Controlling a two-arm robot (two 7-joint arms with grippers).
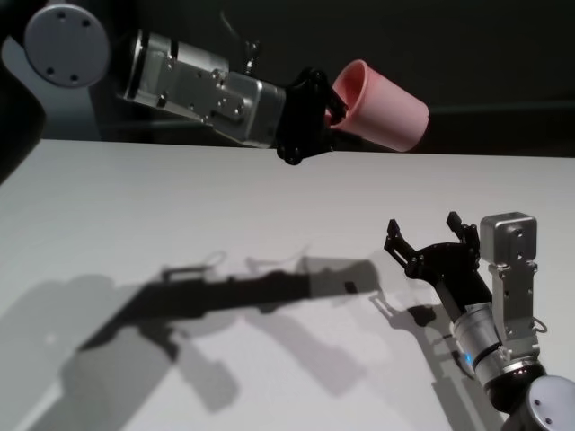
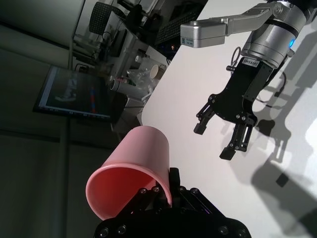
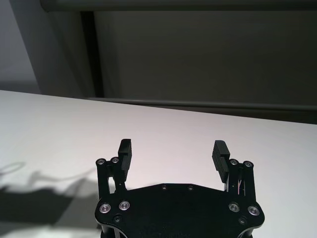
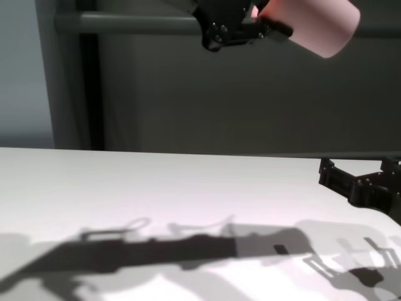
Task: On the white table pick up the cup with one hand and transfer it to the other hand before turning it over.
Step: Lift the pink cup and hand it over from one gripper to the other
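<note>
Right gripper [image 1: 431,238], black flat-plated, sits low over the smooth matte white table [image 1: 180,215], jaws spread wide, empty. Above it and farther back, left gripper [image 1: 334,108], black with a thin cable loop, is clamped on the rim of the pink tapered plastic cup [image 1: 382,106]. Cup held high off the table, lying sideways, base pointing away from the left gripper. Pickup looks done; handover to the right gripper and turning over remain. Grippers well apart.

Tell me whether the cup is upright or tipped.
Tipped. The cup lies roughly on its side in the air, its rim clamped by the left gripper and its base pointing away, well above the white table.
</note>
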